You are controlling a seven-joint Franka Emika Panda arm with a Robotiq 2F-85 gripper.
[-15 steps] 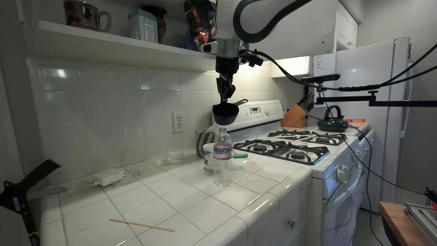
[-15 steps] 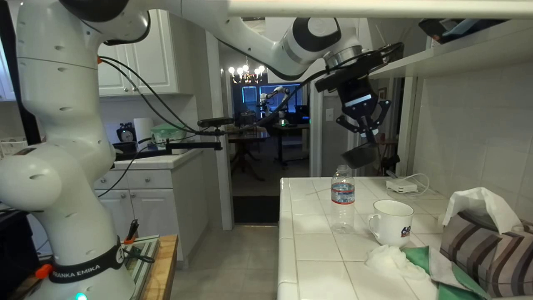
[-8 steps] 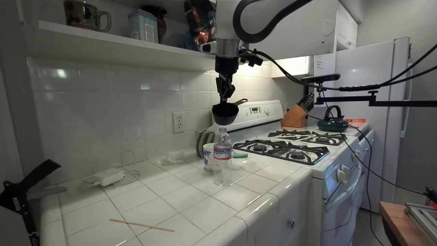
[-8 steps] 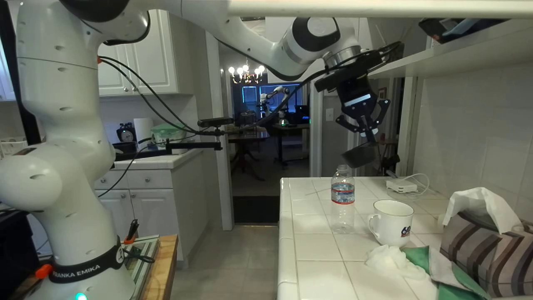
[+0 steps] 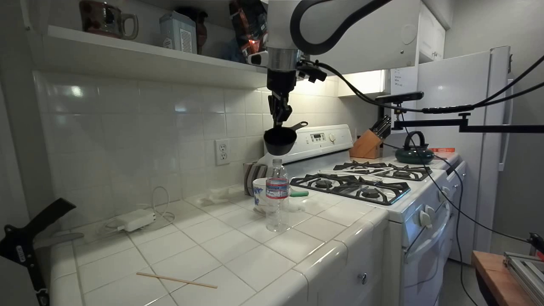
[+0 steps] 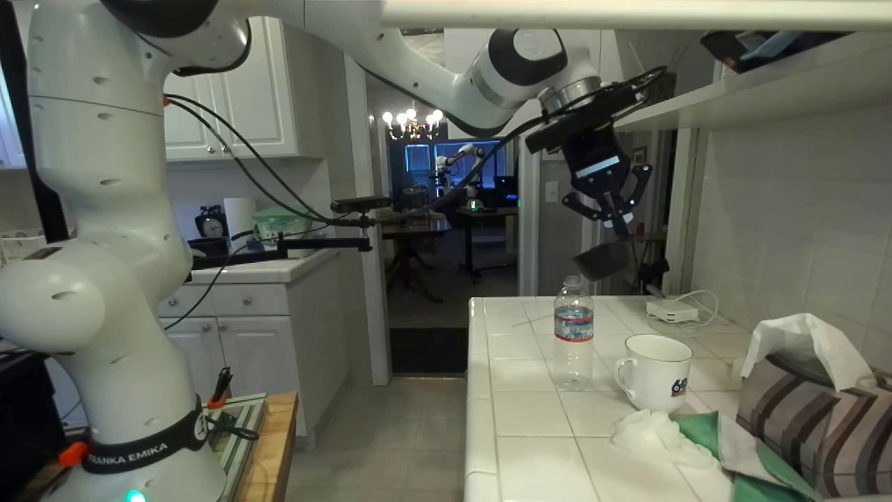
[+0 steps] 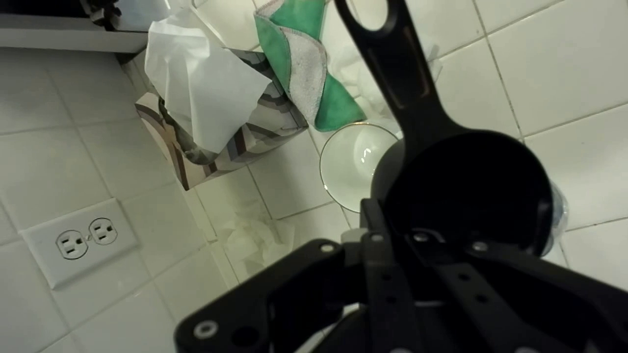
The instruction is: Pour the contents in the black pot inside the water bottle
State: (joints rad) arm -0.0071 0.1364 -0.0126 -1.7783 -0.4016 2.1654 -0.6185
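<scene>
The black pot (image 5: 279,142) hangs in the air, slightly tilted; it also shows in an exterior view (image 6: 603,261) and the wrist view (image 7: 471,181). Its inside is too dark to see any contents. My gripper (image 5: 278,123) is shut on the pot's wall near the rim, as the wrist view also shows (image 7: 396,223). The clear water bottle (image 5: 277,191) stands upright and uncapped on the counter. The pot is just above its mouth in that view, but above and right of it in an exterior view (image 6: 574,324). In the wrist view the pot hides most of the bottle (image 7: 559,215).
A white mug (image 6: 655,373) stands close beside the bottle. Crumpled tissue (image 6: 662,439), a green cloth (image 6: 756,453) and a striped tissue box (image 6: 812,425) lie nearby. A shelf (image 5: 157,55) overhangs the counter. A thin stick (image 5: 176,280) and a white adapter (image 5: 136,220) lie on the counter.
My gripper and the pot have shifted very slightly, a little up and to the left in an exterior view. The grip holds, and the bottle has not moved.
</scene>
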